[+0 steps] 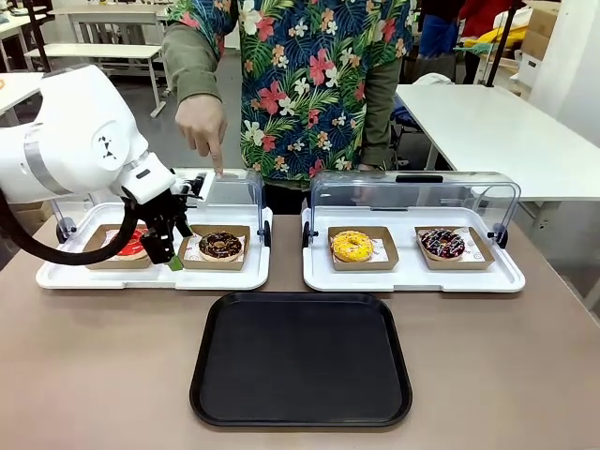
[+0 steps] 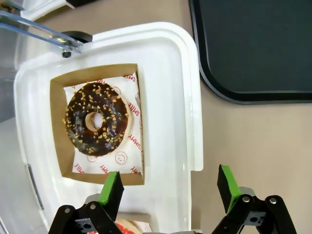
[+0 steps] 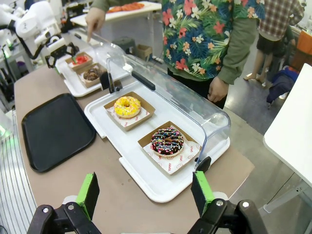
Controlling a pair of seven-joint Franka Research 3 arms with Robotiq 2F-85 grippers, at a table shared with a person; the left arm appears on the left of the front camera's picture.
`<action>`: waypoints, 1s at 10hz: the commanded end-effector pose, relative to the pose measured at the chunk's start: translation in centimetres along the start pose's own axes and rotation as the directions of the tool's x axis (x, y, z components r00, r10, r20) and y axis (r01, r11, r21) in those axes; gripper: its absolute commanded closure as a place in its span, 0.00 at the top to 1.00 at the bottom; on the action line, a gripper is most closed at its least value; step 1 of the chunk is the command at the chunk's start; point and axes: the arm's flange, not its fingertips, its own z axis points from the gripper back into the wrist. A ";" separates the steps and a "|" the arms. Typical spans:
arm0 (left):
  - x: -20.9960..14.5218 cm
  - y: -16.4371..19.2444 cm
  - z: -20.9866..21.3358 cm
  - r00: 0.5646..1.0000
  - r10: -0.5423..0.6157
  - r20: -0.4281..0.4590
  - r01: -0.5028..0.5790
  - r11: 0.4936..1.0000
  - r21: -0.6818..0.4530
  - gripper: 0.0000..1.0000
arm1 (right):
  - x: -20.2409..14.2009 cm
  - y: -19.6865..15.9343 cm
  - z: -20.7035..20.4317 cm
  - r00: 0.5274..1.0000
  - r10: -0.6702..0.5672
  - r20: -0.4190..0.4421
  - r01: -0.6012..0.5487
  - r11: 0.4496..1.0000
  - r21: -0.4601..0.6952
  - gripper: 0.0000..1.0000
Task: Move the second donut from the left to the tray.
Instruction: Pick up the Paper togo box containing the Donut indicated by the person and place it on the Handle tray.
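The chocolate donut with light speckles [image 1: 220, 245] sits in its square cardboard holder [image 2: 59, 146] on the left white tray [image 1: 150, 277], second from the left. My left gripper [image 1: 167, 255] hangs open over that tray's front, just left of the holder. In the left wrist view the donut [image 2: 96, 119] lies ahead of the open gripper [image 2: 170, 190], one green pad [image 2: 112, 187] near the holder's edge. The black tray [image 1: 300, 361] lies at the table's front middle, also seen as the black tray [image 2: 253, 48]. My right gripper [image 3: 145, 192] is open over the table's right end, holding nothing.
A red-glazed donut [image 1: 131, 244] lies left of the chocolate one. The right white tray [image 1: 412, 277] holds a yellow donut [image 1: 352, 246] and a sprinkled dark donut [image 1: 442, 244]. Both clear lids stand open. A person's hand [image 1: 202, 127] points down at the left lid.
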 end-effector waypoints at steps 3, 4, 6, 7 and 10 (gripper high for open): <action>0.3 1.2 -1.1 0.995 0.005 -0.095 -0.004 1.000 0.020 1.00 | 0.2 -0.3 0.0 0.999 0.025 0.032 -0.025 1.000 -0.003 1.00; 0.4 1.7 -1.7 0.993 0.000 -0.116 0.003 1.000 0.031 1.00 | 0.2 -0.3 0.0 0.999 0.025 0.032 -0.025 1.000 -0.003 1.00; 0.4 2.6 -2.2 0.994 -0.001 -0.112 0.004 1.000 0.029 1.00 | 0.2 -0.3 0.0 0.999 0.025 0.032 -0.025 1.000 -0.003 1.00; 0.1 3.0 -2.3 0.994 0.003 -0.108 0.002 0.999 0.042 1.00 | 0.2 -0.3 0.0 0.999 0.025 0.032 -0.025 1.000 -0.003 1.00; -0.7 4.3 -3.6 0.991 0.002 -0.132 0.002 0.999 0.034 1.00 | 0.2 -0.3 0.0 0.999 0.025 0.032 -0.025 1.000 -0.003 1.00</action>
